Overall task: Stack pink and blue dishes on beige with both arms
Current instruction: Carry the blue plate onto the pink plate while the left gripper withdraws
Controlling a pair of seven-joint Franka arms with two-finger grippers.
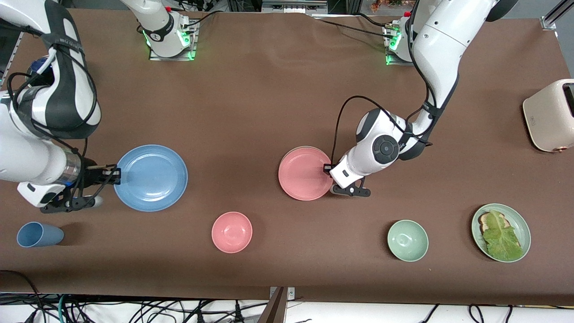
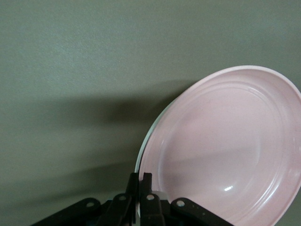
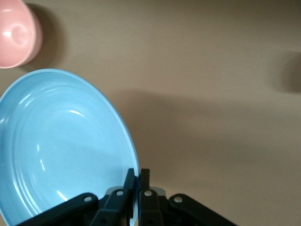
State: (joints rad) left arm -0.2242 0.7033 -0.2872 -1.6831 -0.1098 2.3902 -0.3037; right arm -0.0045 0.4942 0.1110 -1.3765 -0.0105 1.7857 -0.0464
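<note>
Pink plate point(image 1: 305, 172) already on beige plate point(image 2: 141, 157), frame centre, left claw point(image 1: 332, 172) clamped on rim; blue plate point(image 1: 151, 177) left-centre, right claw point(image 1: 117, 175) clamped, unstacked.

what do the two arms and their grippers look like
Both arms are glossy white jointed tubes with black joint covers and loose black cables looped alongside. The left arm has a round black cap at its wrist; the right arm has a silver wrist band. Each base glows green. The left gripper and right gripper are black with thin paired fingers.
</note>
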